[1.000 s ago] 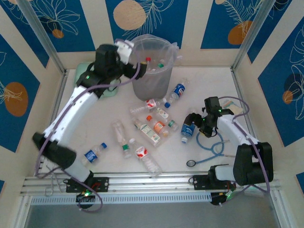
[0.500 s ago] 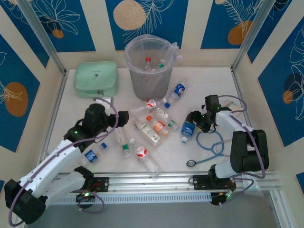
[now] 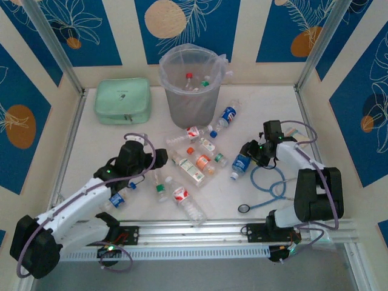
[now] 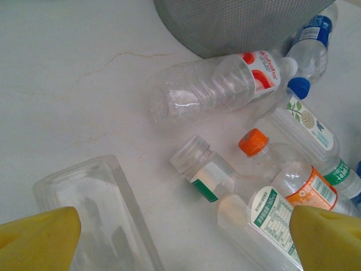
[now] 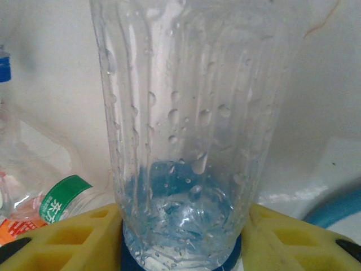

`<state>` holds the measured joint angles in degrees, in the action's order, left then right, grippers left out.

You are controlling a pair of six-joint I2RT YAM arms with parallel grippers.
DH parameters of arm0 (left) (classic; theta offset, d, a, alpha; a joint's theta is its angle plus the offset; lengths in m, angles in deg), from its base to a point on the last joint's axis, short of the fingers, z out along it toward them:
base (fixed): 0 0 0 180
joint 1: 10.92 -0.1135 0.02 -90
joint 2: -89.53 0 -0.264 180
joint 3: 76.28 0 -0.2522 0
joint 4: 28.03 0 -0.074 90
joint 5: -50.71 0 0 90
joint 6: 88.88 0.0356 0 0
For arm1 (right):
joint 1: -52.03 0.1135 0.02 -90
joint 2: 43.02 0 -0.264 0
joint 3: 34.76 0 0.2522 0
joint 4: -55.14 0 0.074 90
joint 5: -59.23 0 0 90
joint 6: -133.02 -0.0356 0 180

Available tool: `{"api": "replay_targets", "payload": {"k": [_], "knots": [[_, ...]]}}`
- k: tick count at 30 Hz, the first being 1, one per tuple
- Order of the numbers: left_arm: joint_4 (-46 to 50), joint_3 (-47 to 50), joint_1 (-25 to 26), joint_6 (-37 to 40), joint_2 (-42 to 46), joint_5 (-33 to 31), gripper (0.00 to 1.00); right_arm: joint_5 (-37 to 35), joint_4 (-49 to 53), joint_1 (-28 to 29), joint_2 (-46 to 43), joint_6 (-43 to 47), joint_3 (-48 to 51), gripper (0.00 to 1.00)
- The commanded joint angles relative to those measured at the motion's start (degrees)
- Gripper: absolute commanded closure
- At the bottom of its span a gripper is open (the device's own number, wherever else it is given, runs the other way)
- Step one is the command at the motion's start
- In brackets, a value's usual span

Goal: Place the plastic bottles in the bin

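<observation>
The bin (image 3: 193, 91) stands at the back centre with a red-capped and a green-capped bottle inside. Several plastic bottles lie scattered in front of it. My left gripper (image 3: 147, 163) is open and hangs low over a clear capless bottle (image 4: 96, 214), its yellow fingers (image 4: 39, 240) wide apart. Ahead of it lie a red-labelled bottle (image 4: 214, 84) and an orange-capped bottle (image 4: 252, 142). My right gripper (image 3: 245, 156) is closing on a blue-labelled bottle (image 3: 240, 165). In the right wrist view its clear wet body (image 5: 186, 141) sits between both fingers (image 5: 84, 237), which touch its sides.
A mint-green zip case (image 3: 122, 100) lies at the back left. A blue stethoscope (image 3: 270, 185) curls on the table just in front of the right gripper. More bottles lie near the front, one with a green cap (image 3: 160, 188) and one with a red label (image 3: 180, 194).
My left arm has swung from the bin down to the front-left bottles, still open. My right gripper is closing on the blue-labelled bottle.
</observation>
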<state>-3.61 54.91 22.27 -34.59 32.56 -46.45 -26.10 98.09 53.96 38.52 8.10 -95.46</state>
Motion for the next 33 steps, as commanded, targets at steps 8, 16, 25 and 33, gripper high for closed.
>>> {"api": "replay_targets", "payload": {"k": [8, 16, 25, 33], "knots": [[-4.22, 2.11, 0.61, -3.36, 0.02, -4.63, 0.02, 0.33, 11.78, -2.06, -8.80, 3.76, -11.36, 0.53], [-1.81, 0.76, 0.63, -2.17, -3.03, -4.27, 0.02, 2.24, 15.88, -2.99, -11.04, 5.57, -24.47, 0.63], [-0.46, -0.08, 0.69, -1.85, -2.92, -3.97, 0.02, 6.10, 15.08, -2.18, -8.24, 4.89, -40.57, 0.82], [4.65, 0.38, 3.04, -1.59, 0.95, -7.94, 0.02, 5.04, 3.30, 2.79, -5.62, 2.57, -46.71, 1.00]]}}
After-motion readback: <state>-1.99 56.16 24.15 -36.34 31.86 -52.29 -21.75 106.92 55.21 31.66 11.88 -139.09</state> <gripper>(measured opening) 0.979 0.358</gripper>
